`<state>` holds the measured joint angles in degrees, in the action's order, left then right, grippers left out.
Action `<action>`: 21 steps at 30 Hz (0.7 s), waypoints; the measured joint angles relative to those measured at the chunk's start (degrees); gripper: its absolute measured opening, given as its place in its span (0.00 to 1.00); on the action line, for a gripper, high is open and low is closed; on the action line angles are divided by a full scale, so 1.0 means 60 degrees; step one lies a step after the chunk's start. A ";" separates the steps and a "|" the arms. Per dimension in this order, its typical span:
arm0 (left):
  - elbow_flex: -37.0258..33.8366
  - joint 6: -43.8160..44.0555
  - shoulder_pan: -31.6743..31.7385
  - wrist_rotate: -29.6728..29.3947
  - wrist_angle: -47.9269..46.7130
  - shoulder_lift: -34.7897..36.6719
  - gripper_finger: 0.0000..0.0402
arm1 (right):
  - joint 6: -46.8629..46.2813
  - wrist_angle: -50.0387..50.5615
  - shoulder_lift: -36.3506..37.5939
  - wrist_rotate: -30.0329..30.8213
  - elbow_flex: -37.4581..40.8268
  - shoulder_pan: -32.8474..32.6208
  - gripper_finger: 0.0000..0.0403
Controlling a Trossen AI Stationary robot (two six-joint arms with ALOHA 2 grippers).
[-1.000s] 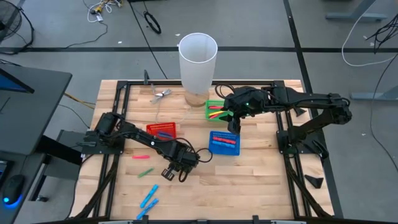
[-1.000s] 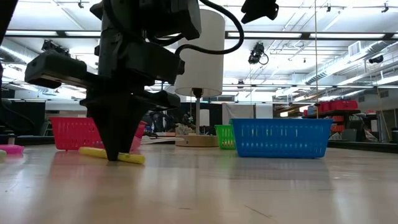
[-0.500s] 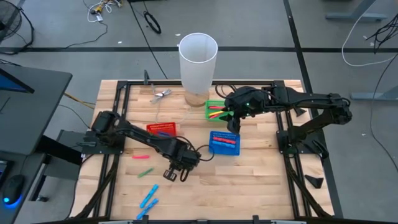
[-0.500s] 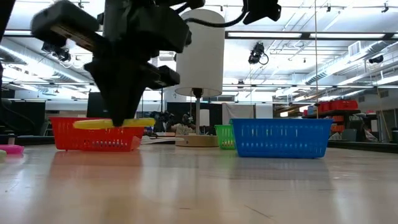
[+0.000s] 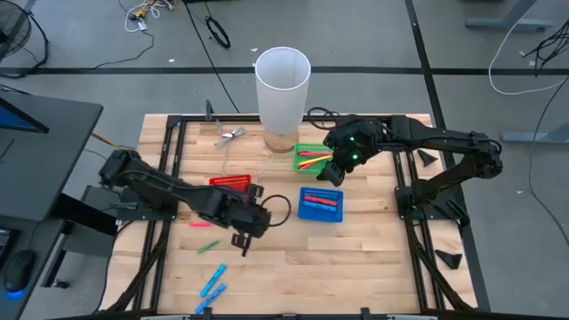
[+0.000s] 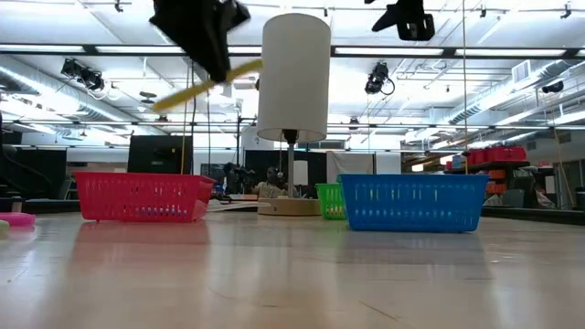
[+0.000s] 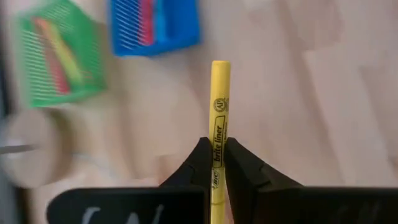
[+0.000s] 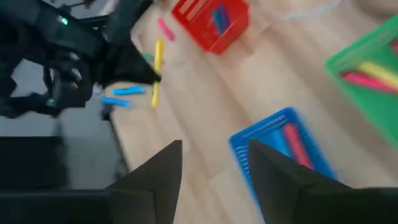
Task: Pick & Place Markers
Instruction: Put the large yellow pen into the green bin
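Now lifted off the table, left gripper (image 7: 216, 163) clamping yellow marker (image 7: 219, 118), red basket (image 5: 231, 185) beside.

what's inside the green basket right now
The green basket holds two red markers and a yellow marker. The right claw hangs over its corner, so anything under there is hidden.

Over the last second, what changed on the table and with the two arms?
The left gripper, shut on the yellow marker, lifted it from the tabletop to well above the red basket. The right gripper, open, shifted slightly near the green basket. Baskets, white cylinder and loose markers stayed put.
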<state>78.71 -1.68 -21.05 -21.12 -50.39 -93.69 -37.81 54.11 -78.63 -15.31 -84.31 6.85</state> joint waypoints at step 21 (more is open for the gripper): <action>0.0008 -0.2936 -0.1251 -0.7207 0.1328 0.0692 0.06 | -0.4478 -0.2077 0.0000 -0.2554 0.0000 0.0230 0.45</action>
<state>78.76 -19.30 -28.55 -64.37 -42.42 -89.54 -64.68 41.64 -78.63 -30.64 -84.31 8.23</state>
